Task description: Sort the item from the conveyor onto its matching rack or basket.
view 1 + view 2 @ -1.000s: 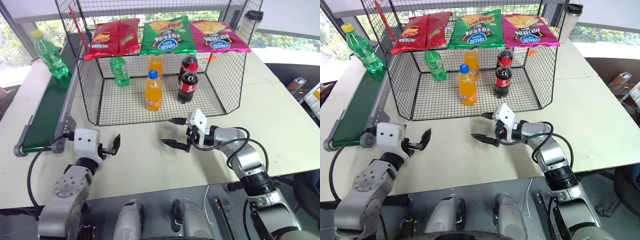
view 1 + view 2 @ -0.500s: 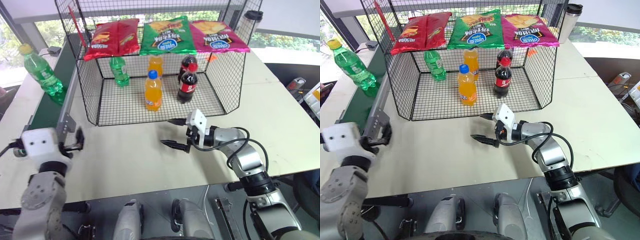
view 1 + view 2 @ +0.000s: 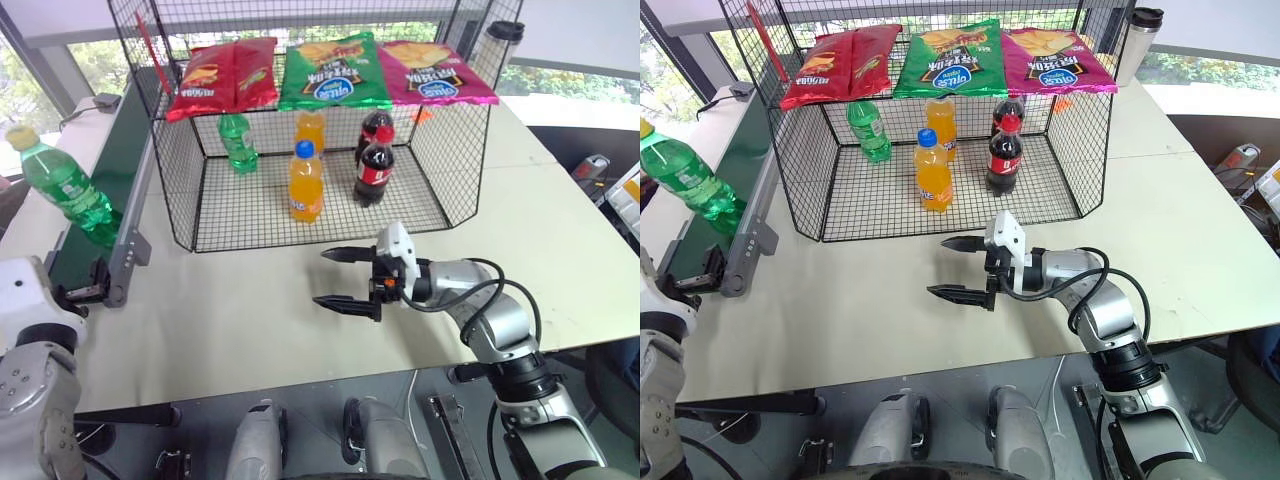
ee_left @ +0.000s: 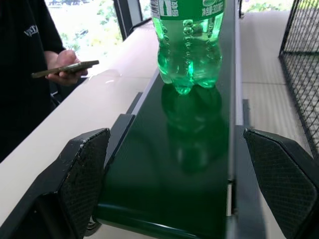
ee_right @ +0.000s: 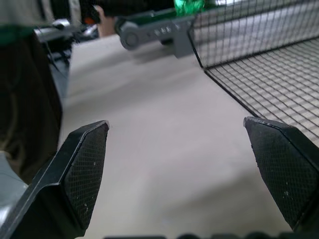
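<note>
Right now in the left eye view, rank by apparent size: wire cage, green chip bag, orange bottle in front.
1. wire cage, by far the largest.
2. green chip bag.
3. orange bottle, smallest, though it stands farther from the camera than the bag, so true sizes may differ.

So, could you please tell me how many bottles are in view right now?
6: a yellow-capped green bottle on the belt; in the cage, a green bottle, two orange and two cola. More may be hidden.
</note>
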Robot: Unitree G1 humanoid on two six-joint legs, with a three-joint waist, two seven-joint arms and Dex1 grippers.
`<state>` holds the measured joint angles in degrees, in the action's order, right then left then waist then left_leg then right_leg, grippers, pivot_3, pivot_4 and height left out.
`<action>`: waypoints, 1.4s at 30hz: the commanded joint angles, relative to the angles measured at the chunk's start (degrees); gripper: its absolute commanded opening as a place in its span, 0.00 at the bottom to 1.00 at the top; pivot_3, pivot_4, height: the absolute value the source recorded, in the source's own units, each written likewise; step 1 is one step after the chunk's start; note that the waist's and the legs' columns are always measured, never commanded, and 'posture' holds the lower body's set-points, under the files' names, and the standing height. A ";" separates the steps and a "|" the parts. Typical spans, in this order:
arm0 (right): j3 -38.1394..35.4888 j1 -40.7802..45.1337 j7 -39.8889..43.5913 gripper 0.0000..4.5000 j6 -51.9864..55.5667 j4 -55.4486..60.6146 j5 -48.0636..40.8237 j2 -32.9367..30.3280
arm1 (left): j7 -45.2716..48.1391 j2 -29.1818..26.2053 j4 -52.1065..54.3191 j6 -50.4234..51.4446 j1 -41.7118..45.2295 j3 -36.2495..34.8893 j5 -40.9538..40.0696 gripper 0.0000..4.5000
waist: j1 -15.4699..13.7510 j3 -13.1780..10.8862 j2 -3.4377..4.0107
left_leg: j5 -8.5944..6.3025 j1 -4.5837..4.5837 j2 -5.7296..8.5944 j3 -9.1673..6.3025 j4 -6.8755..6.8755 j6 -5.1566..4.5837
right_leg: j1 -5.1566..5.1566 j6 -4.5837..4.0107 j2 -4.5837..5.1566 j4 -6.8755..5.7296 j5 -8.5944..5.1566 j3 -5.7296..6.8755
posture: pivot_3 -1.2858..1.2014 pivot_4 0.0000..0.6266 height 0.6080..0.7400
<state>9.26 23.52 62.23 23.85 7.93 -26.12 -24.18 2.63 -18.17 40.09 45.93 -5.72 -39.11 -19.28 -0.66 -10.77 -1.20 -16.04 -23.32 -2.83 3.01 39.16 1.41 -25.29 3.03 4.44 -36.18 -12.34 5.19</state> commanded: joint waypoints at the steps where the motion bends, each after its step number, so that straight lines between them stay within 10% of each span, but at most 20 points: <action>1: -1.54 1.18 -1.17 1.00 0.94 3.37 -2.57 0.68 | 0.53 -2.47 -1.54 -1.54 2.23 -0.21 0.14 1.00 | -0.09 0.00 0.00 | 0.00 0.00 0.00 0.00 0.00 0.00 | 0.00 -0.01 0.00 0.00 -0.01 0.00 | 0.52 0.24 1.00; 13: -0.84 0.69 -2.09 1.00 0.63 3.30 -1.37 0.06 | -0.43 -4.55 -6.48 -3.06 7.45 2.54 1.52 1.00 | -0.02 0.01 0.00 | 0.00 0.00 0.00 0.02 -0.01 0.00 | 0.01 0.01 0.01 0.00 0.01 0.01 | 0.52 0.24 1.00; 19: -0.62 0.98 -2.78 1.00 0.67 3.26 -1.08 0.10 | -0.25 -3.73 -6.31 -5.23 5.40 3.21 2.34 0.58 | -0.06 0.02 0.01 | 0.00 0.04 0.01 0.03 0.00 0.01 | 0.06 0.00 0.04 0.00 0.01 0.01 | 0.52 0.24 1.00; 42: -0.70 2.29 -3.24 1.00 -1.20 0.43 -0.06 0.23 | 7.52 -12.89 9.34 4.25 6.18 -0.59 -16.36 0.58 | 0.02 0.00 -0.02 | 0.00 -0.01 0.00 0.01 0.00 0.01 | 0.02 0.00 0.02 0.02 0.01 0.01 | 0.52 0.24 1.00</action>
<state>9.57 24.88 58.97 23.77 7.92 -25.97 -24.06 9.14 -29.53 45.85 50.18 -0.10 -39.22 -33.39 -0.64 -10.77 -1.22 -16.04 -23.32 -2.83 3.02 39.16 1.42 -25.27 3.02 4.45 -36.17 -12.33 5.20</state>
